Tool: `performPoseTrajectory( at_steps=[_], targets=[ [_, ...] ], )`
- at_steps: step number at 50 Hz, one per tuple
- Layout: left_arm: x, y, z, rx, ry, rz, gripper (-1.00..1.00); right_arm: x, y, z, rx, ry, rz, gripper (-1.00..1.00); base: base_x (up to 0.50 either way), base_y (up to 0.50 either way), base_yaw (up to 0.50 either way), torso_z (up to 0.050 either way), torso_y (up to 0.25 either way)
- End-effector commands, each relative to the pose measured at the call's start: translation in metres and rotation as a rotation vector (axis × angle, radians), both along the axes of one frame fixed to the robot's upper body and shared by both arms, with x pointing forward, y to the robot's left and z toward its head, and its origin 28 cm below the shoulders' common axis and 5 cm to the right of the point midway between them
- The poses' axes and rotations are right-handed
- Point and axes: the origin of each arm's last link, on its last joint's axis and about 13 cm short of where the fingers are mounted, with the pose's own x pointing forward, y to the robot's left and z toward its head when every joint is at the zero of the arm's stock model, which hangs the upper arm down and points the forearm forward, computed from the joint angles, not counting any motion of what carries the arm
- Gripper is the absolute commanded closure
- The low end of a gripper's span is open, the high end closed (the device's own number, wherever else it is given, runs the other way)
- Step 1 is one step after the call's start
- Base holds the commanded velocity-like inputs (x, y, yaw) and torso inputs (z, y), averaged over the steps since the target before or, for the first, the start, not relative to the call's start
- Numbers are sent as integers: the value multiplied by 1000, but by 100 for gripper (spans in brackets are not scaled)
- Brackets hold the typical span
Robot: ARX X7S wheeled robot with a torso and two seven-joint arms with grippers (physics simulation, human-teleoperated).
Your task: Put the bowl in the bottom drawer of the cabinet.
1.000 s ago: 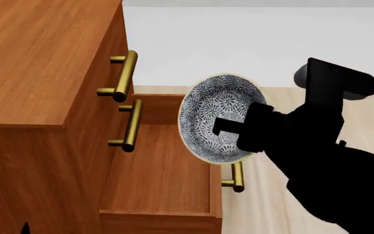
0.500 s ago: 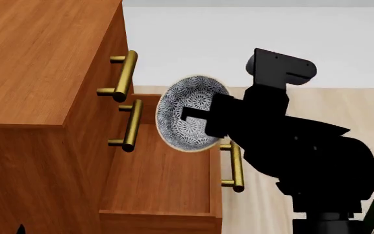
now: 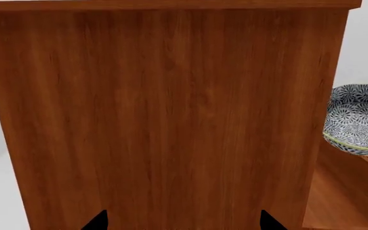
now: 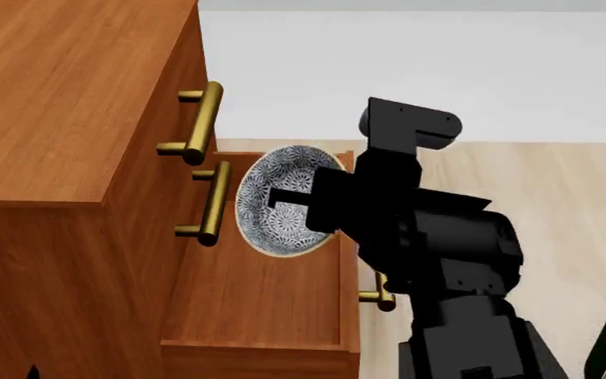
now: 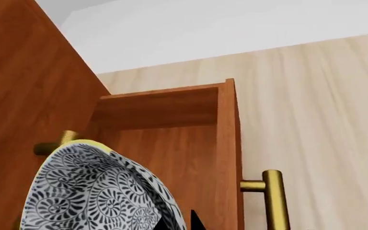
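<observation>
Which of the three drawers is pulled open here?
The bottom drawer of the cabinet: its box juts out, with the bowl held over it. The two above sit flush.

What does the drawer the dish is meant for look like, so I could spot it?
Find the reddish-brown wooden cabinet. Its bottom drawer is the only one pulled open, a shallow box with a bare wooden floor; the two above stay shut. The patterned bowl hangs tilted over it in the right pincer.
</observation>
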Motion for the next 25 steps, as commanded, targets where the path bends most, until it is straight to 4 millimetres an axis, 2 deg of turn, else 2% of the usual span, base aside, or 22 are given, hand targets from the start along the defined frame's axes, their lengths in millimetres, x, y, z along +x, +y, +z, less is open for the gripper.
performPoseTrajectory(
  at_steps=[1,25],
  targets=[
    [0,0,-1,-2,3,1,-100,4,7,-7,-6,4,11,100,0,0,0,0,0],
    [1,1,-1,-1,7,10,-100,-2,12,-26,17,56,24,100,0,0,0,0,0]
  ],
)
